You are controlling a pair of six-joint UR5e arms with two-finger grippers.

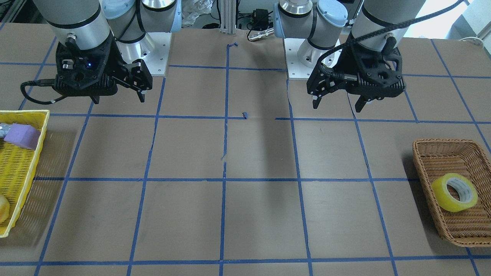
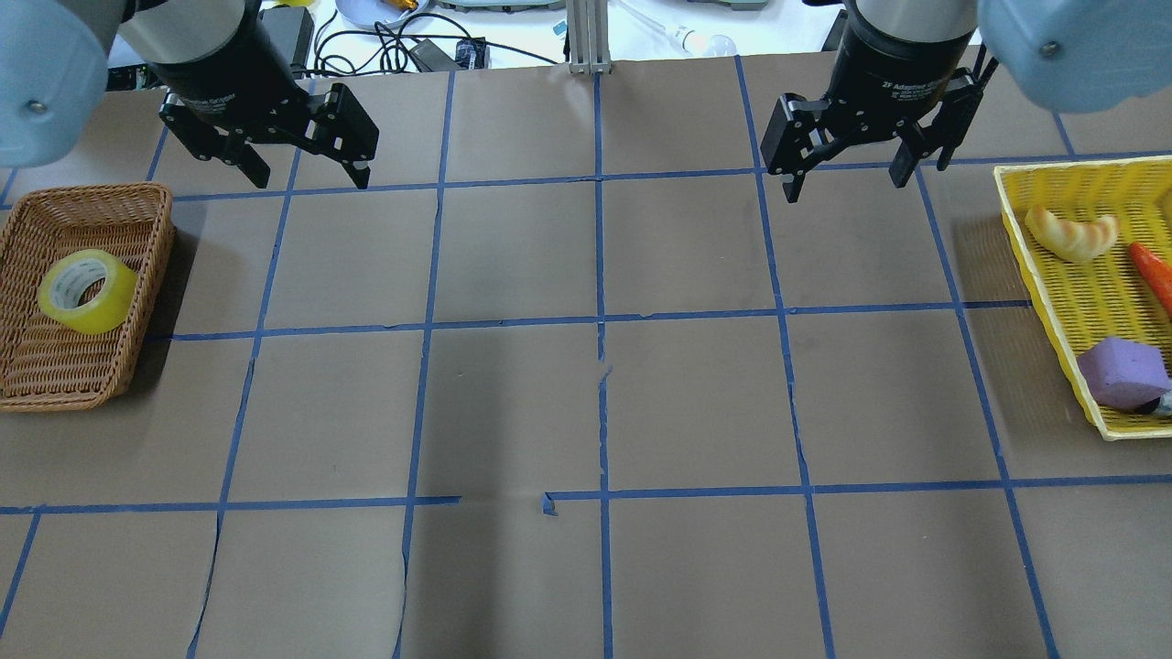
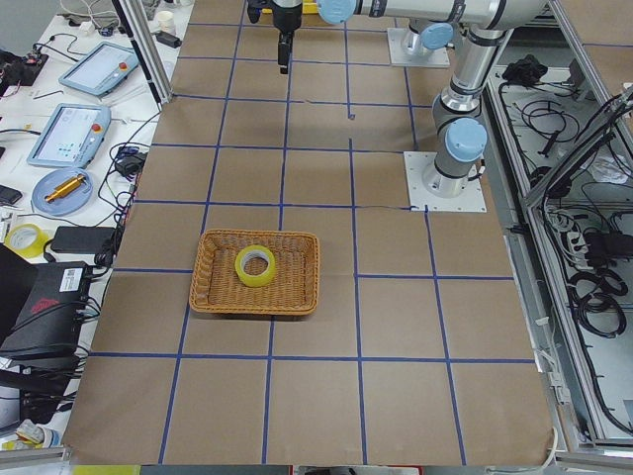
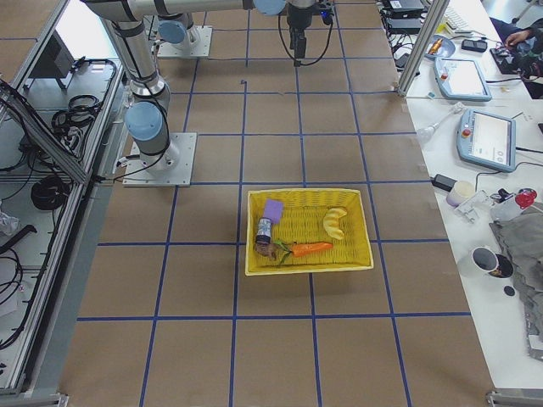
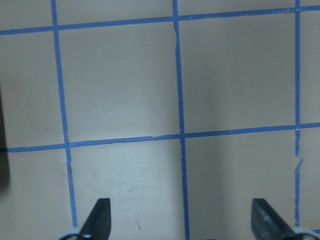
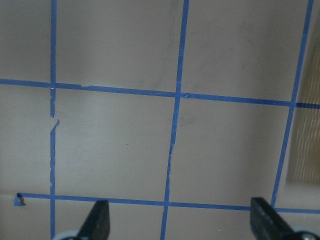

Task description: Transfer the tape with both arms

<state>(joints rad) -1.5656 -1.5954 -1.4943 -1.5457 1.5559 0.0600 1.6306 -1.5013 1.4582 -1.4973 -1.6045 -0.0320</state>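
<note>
The yellow tape roll [image 2: 103, 317] lies flat in a brown wicker basket [image 2: 92, 189] at the table's left end. It also shows in the front view [image 1: 441, 190] and in the left side view [image 3: 255, 280]. My left gripper [image 2: 309, 178] hangs open and empty above the table, beyond and to the right of that basket; it also shows in the front view [image 1: 336, 107]. My right gripper [image 2: 844, 186] hangs open and empty at the far right, left of the yellow basket [image 2: 1080, 165]; it also shows in the front view [image 1: 119, 99]. Both wrist views show only bare table between open fingertips.
The yellow basket [image 1: 23, 112] holds a purple block [image 2: 1122, 371], an orange carrot [image 2: 1155, 275] and a pale yellow fruit-like thing [image 2: 1069, 236]. Blue tape lines grid the brown table. Cables and devices lie past the far edge.
</note>
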